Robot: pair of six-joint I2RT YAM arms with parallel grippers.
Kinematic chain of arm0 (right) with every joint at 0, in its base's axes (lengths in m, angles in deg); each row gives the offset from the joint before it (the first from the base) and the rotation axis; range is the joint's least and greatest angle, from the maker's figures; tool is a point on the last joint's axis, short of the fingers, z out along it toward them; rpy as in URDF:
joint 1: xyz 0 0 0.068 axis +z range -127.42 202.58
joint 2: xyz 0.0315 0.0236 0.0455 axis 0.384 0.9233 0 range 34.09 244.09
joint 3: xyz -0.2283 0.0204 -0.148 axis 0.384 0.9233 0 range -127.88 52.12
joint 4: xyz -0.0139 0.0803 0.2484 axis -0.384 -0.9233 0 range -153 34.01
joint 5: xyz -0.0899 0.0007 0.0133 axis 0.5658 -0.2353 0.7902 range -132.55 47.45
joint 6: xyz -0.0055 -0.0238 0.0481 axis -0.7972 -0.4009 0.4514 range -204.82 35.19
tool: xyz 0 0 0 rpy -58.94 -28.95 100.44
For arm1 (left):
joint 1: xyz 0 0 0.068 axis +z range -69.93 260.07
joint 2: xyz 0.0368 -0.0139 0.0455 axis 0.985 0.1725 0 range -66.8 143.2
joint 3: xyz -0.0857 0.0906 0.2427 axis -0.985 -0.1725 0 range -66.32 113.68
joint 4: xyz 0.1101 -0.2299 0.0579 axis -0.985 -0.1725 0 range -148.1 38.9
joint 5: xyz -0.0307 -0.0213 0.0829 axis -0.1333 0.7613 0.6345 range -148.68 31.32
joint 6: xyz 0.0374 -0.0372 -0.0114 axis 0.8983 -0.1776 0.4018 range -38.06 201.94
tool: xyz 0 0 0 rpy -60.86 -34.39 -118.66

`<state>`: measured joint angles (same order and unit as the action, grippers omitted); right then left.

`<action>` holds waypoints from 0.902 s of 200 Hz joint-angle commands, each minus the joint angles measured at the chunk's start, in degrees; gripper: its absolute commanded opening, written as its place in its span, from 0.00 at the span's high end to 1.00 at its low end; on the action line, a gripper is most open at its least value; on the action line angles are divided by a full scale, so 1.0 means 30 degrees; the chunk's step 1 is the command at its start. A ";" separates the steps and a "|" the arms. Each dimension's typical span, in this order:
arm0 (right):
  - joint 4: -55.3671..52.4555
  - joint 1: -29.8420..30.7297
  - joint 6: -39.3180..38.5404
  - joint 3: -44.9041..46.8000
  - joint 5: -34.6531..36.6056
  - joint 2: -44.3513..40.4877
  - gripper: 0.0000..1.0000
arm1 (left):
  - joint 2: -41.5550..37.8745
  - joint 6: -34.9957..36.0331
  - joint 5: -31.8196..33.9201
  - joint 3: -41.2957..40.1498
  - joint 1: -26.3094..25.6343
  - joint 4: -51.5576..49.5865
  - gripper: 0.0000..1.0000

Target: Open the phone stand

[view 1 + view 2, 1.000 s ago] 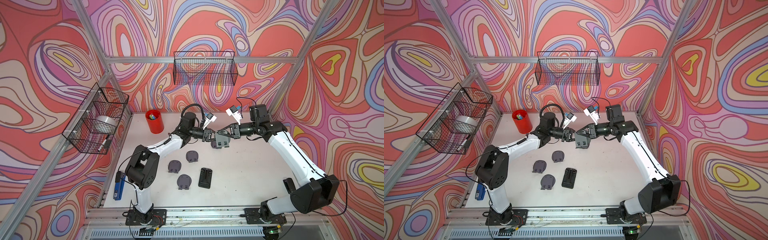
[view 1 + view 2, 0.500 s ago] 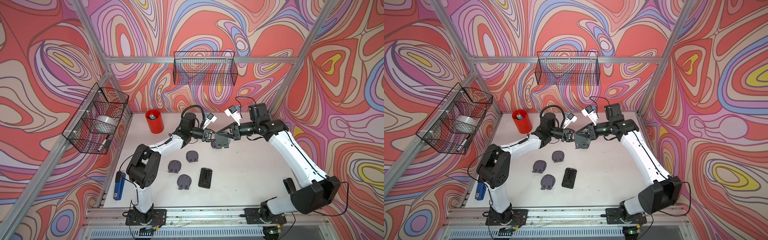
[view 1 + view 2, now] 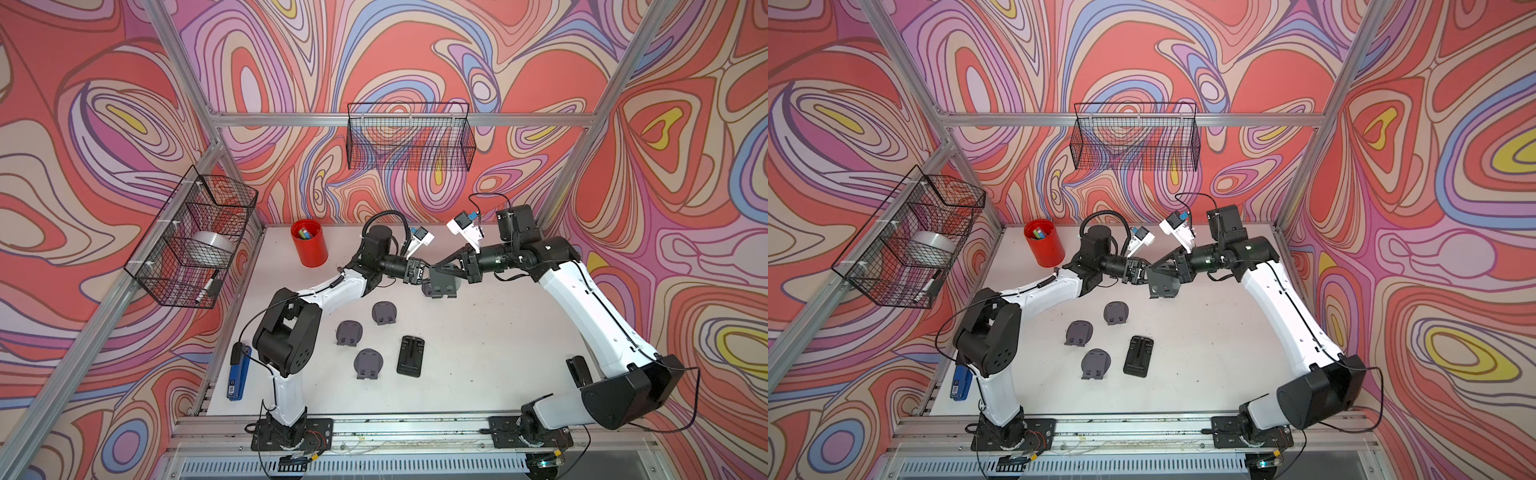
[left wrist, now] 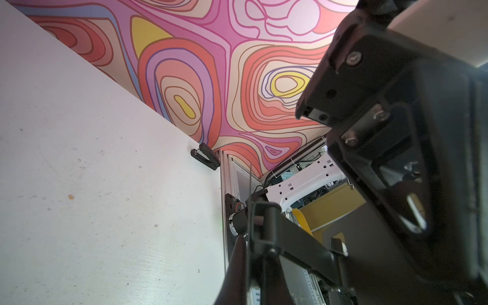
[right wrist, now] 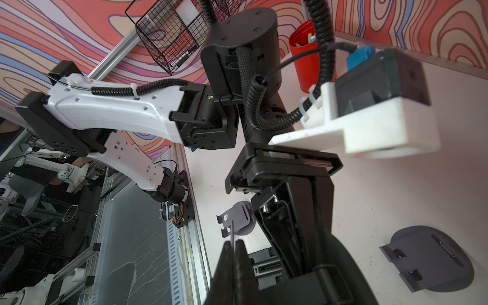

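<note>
Swirled red, pink and purple walls (image 3: 124, 104) close round a white table (image 3: 498, 332), and the two arms meet over its far middle. The phone stand (image 3: 443, 284), dark grey with a rounded plate, sits between their tips there, in both top views (image 3: 1162, 286). The left gripper (image 3: 419, 275) reaches in from the left side, its jaws drawn narrow and pinched on the stand's edge. The right gripper (image 3: 453, 269) comes in from the opposite side, jaws likewise nipped tight on the stand's upper part. In the right wrist view the left gripper fills the middle. Whether the stand's feet touch the table I cannot tell. Nearer the front, three round grey stands (image 3: 349, 333) lie flat and close together, and a black rectangular stand (image 3: 411, 355) lies just beside them. A red cup (image 3: 309, 243) stands near the far left corner. A wire basket (image 3: 195, 237) hangs on the left frame, another wire basket (image 3: 409, 137) on the back rail
</note>
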<state>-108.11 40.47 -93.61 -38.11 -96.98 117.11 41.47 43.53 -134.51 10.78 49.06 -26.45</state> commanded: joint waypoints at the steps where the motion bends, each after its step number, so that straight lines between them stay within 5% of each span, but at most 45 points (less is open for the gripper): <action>1: 0.0625 0.0716 0.1602 -0.0761 -0.1944 -0.1843 0.90 | 0.1055 -0.0856 0.4995 -0.0936 0.1039 -0.2333 1.00; 47: 0.1279 0.0716 0.3803 -0.0754 0.0849 -0.1697 0.65 | -0.0152 -0.0201 0.6528 -0.1421 0.1027 -0.2275 1.00; 72: 0.0997 0.0716 0.5976 -0.1573 0.4146 -0.1417 0.53 | -0.1439 0.0902 0.9575 -0.2375 0.1043 -0.2568 1.00; 115: -0.1160 0.0716 1.2174 -0.3475 1.0544 -0.0383 0.54 | -0.3371 0.3611 1.6563 -0.3049 0.0845 -0.3860 1.00; 180: -0.0722 0.2081 1.8579 -0.2912 1.4670 0.1727 0.53 | -0.4448 0.8760 2.4232 -0.4474 -0.1180 -0.1659 1.00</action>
<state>-109.86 44.60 -47.12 -46.16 -61.36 119.39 29.99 61.50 -72.92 -1.00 47.56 -36.31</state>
